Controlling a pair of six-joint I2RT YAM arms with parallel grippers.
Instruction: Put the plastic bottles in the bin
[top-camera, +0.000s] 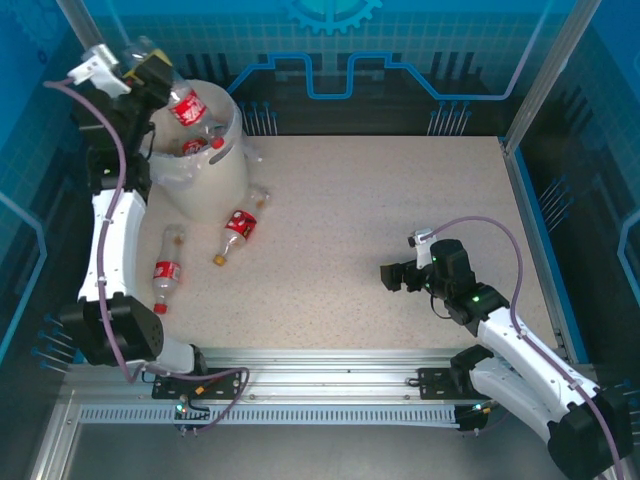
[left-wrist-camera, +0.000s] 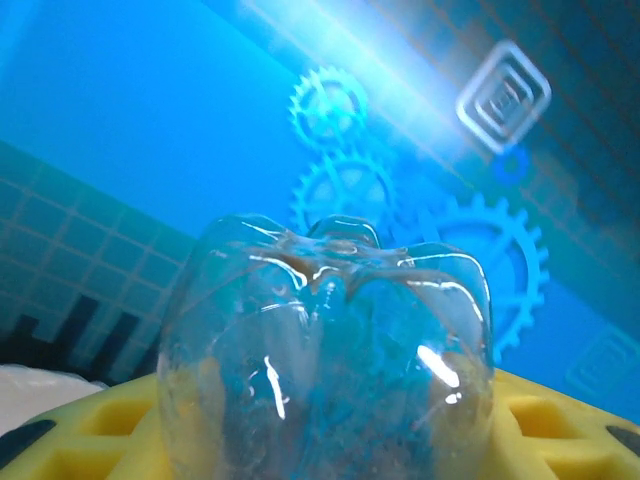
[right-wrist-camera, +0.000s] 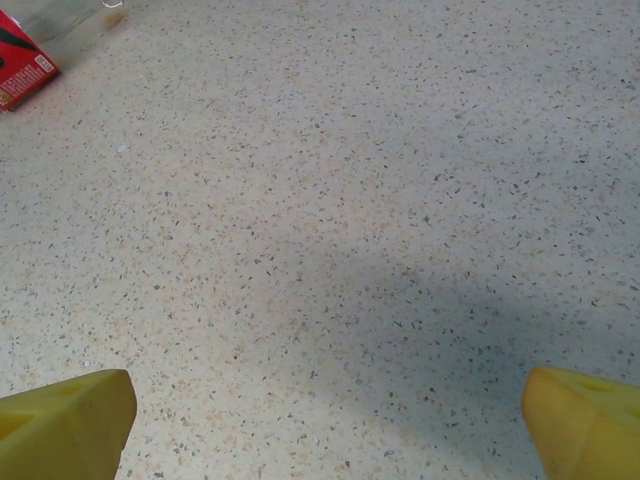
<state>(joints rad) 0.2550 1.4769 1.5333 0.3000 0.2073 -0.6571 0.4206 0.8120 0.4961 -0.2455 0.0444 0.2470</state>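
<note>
L gripper (top-camera: 156, 78) clamps a bottle (top-camera: 187, 106), tilted over the bin (top-camera: 220, 185) w/ a few others (top-camera: 196, 146) inside, so partly done: approx. two strays (top-camera: 237, 230) lie on the table (top-camera: 400, 200) just in front of the bin, and R gripper (top-camera: 392, 276) hangs wide, empty, well to bin's right.

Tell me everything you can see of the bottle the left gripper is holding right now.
The held bottle is clear plastic with a red label. It hangs tilted above the bin, neck end pointing down toward the opening. The left gripper clamps it near its base; the wrist view shows its lobed, transparent bottom rising between the yellow fingers.
</note>
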